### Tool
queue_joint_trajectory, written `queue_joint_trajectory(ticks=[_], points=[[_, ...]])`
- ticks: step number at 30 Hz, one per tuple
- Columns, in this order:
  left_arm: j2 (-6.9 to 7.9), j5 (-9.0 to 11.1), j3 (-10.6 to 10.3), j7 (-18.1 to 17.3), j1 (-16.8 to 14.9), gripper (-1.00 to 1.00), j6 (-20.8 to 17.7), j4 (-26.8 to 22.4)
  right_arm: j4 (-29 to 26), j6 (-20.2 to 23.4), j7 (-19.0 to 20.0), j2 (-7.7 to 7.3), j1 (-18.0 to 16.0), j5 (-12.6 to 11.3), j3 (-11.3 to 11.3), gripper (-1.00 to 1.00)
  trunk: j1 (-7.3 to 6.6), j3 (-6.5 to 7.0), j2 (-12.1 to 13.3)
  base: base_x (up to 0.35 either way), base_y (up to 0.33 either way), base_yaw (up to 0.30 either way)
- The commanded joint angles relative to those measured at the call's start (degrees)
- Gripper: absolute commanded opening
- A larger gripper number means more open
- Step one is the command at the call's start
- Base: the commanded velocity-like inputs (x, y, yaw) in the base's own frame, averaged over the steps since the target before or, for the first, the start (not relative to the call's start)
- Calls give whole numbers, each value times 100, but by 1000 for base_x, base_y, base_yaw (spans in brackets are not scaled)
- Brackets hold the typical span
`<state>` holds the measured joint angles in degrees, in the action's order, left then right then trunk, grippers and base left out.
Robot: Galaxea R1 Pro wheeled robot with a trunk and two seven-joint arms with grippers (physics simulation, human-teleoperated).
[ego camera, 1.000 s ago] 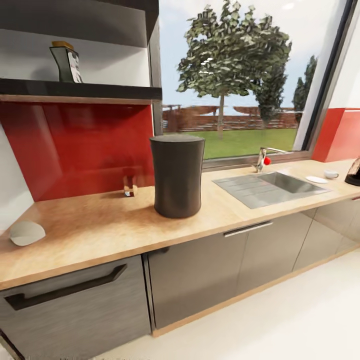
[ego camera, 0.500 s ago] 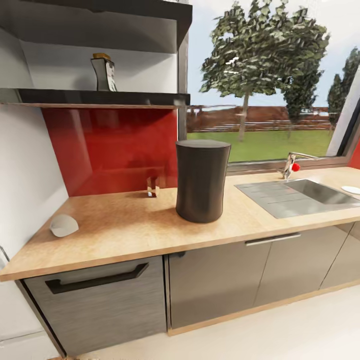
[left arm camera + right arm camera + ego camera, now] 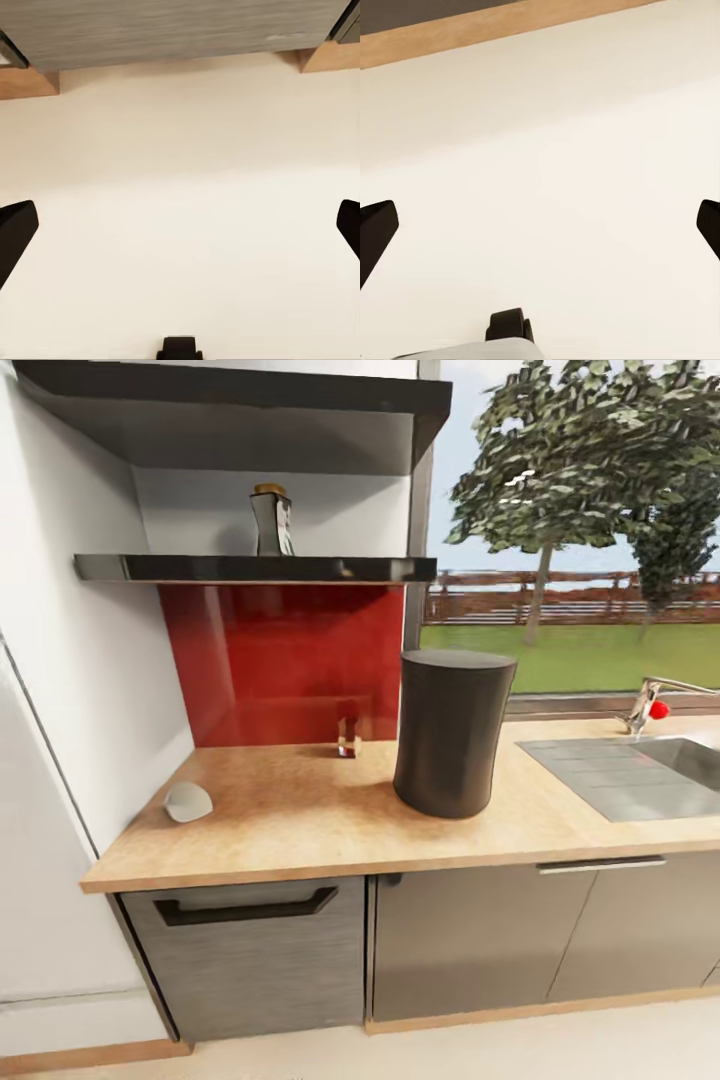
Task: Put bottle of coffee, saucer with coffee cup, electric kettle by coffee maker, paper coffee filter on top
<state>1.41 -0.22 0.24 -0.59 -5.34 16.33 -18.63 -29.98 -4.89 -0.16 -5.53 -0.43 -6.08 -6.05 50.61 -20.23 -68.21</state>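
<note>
Wooden countertop (image 3: 300,830), coffee maker (image 3: 450,732) upright, bottle (image 3: 271,520) on shelf (image 3: 250,568), both pincers wide.

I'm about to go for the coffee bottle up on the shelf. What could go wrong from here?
The bottle of coffee stands high on the shelf under another board, so a reach may clip either board or tip it. The coffee maker stands below and to the right, where an arm could knock it. Both tools point at the floor, open, far from ready.
</note>
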Motion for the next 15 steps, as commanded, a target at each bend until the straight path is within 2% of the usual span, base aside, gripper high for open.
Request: queue_joint_trajectory(ticks=[1,15], points=[[0,-3,3,-7,-4,100,19,6,1,-21,-2,-1,-1,-60,7,100,-23,12,38,0,0,277],[0,-5,3,-6,-5,100,19,8,1,-21,-2,-1,-1,-60,7,100,-330,264,599,0,0,277]])
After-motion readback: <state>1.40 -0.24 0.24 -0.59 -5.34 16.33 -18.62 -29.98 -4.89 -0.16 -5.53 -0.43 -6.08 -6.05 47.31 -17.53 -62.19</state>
